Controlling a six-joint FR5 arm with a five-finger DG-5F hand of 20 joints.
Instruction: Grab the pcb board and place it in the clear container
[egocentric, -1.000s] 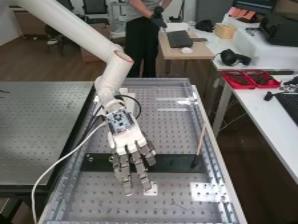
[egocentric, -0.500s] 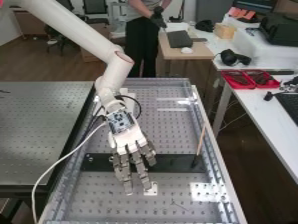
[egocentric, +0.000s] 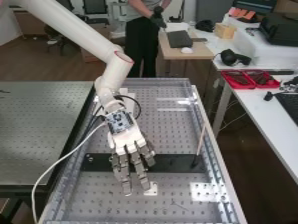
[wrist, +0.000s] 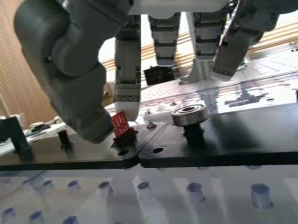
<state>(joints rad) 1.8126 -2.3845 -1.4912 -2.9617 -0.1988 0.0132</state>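
Note:
Above the perforated bench, the hand (egocentric: 130, 150) hangs low over a black plate, its fingers extended forward, nearly level. In the wrist view the hand (wrist: 128, 70) has long straight fingers and a bent-in thumb at one side. A small red pcb board (wrist: 121, 124) stands tilted in a black holder on the black plate (wrist: 246, 131). It lies close to the thumb's tip and one fingertip; whether either touches it, I cannot tell. The fingers are not curled round it.
On the same plate, a metal bearing (wrist: 189, 114) sits on a black post near the red board. A thin stick (egocentric: 200, 142) leans up from the plate's right end in the high view. Red trays (egocentric: 249, 79) lie on the white side table (egocentric: 263, 115). A white cable (egocentric: 56, 162) trails from the arm.

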